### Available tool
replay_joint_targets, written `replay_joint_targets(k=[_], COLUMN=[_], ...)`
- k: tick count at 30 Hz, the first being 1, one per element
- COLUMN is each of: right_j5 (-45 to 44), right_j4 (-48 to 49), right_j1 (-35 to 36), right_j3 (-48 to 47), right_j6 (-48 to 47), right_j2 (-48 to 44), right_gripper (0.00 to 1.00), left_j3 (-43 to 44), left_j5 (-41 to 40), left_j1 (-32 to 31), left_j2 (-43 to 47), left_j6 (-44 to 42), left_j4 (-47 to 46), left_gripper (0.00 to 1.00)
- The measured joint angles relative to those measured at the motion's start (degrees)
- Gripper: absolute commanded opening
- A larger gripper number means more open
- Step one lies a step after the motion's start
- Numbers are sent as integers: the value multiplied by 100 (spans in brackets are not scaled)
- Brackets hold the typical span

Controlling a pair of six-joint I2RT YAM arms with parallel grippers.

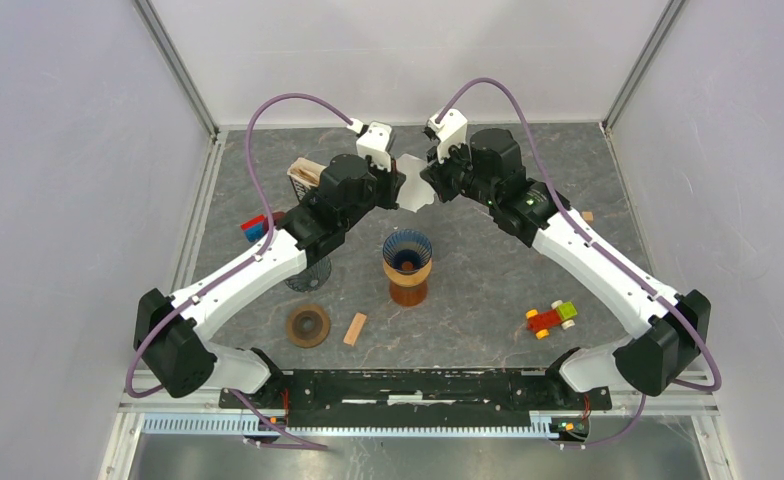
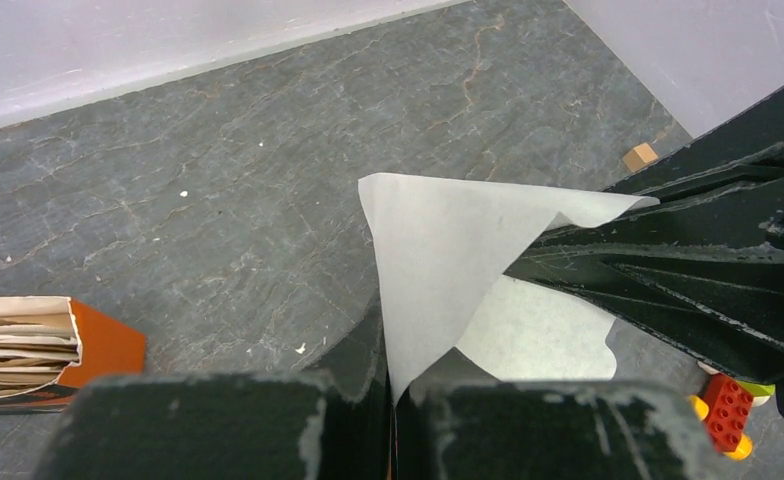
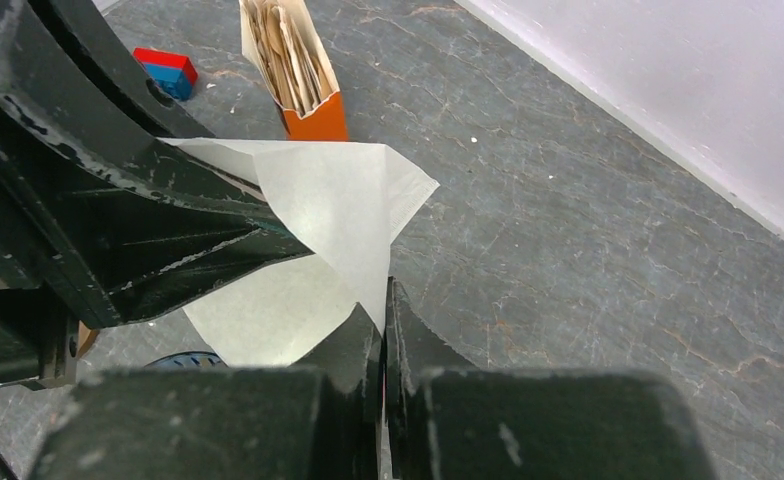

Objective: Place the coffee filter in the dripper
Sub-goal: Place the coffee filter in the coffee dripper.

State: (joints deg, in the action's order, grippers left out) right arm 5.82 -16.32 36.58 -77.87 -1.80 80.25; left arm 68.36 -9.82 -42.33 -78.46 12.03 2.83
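Dripper (image 1: 408, 262) stands empty mid-table; just beyond, aloft, the coffee filter (image 1: 415, 182) is pinched at opposite edges by left gripper (image 2: 393, 385) and right gripper (image 3: 383, 330), both clamped tight; apparently the opening step; next, part its sides, then lower it in.

Left claw (image 2: 390, 382), right claw (image 3: 383, 335) — both pinched shut.

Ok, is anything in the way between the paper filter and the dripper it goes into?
Nothing visible. The coffee filter hangs pinched between the left tool and right tool, just beyond the dripper, whose mouth looks empty. No object lies between them.
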Motion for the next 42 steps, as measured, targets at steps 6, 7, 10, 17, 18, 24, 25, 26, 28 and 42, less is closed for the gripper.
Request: replay_joint_targets(k=[6,7,10,17,18,24,25,26,28,42], right_j5=[0,2,26,262,328,647,826,833,922,1283], right_j4=[0,0,9,63,74,90,74,74,61,-96], right_j1=[0,0,0,-2,-2,-33,-33,-33,-33,-33], right_j3=[2,2,17,177,205,313,348,348,356,415], right_j6=[26,26,24,24,24,15,-4,-4,-39,-415], right_j2=[-7,-7,-7,-11,-11,-22,-44,-44,-55,-232], right_gripper=[0,0,0,0,0,0,0,0,0,0], left_j3=[-9,-9,-11,-9,-9,-7,39,42,98,608], left_j5=[7,9,22,146,179,514,804,817,1016,2520], left_j1=[0,0,0,0,0,13,26,26,42,35], left_j2=[0,0,15,85,94,181,236,236,249,289], left_j6=[-201,-291,-575,-1322,-1394,-1915,-2208,-2221,-2406,-3689], left_j4=[-63,-92,-151,-212,-212,-179,-31,-26,109,1482], left_gripper=[37,44,63,76,76,71,68,67,63,55])
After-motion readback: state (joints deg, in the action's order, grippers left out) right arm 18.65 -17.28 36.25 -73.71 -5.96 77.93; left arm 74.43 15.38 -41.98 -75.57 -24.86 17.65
